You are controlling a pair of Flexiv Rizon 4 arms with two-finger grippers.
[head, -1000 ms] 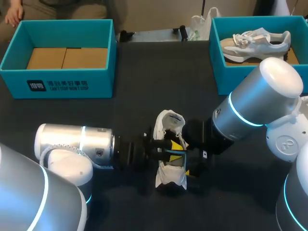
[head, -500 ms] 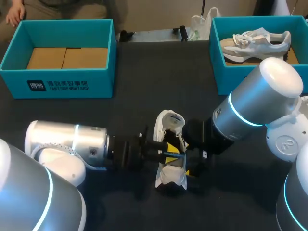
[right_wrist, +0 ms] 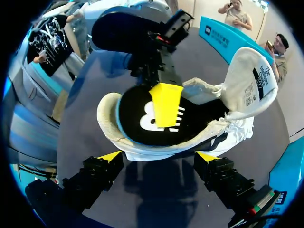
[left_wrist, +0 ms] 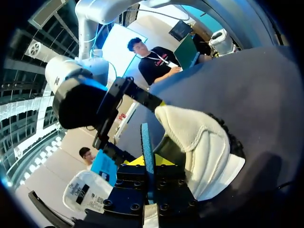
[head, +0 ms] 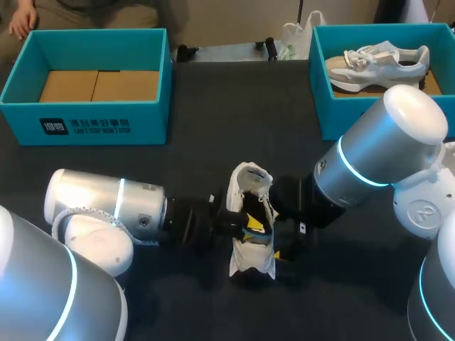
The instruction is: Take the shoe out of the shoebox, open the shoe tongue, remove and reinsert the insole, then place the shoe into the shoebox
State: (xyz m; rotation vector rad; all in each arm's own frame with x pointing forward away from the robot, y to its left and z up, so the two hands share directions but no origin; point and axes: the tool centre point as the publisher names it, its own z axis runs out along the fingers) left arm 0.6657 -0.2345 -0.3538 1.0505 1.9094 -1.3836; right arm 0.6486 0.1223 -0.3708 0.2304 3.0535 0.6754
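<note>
**A:** Where's the shoe (head: 252,261)?

**B:** At the near middle of the counter (head: 213,142), between the two arms. The left fingers (right_wrist: 166,102) are clenched on the black insole (right_wrist: 137,114), with one yellow tip lying flat on it in the shoe's mouth.

**A:** And the right fingers (right_wrist: 110,156)?

**B:** Released and spread wide, with the tips just beside the shoe's side wall.

**A:** Farther back?

**B:** The left box (head: 85,121) shows its cardboard floor. The right box (head: 320,85) holds a second shoe (head: 377,64).
</note>
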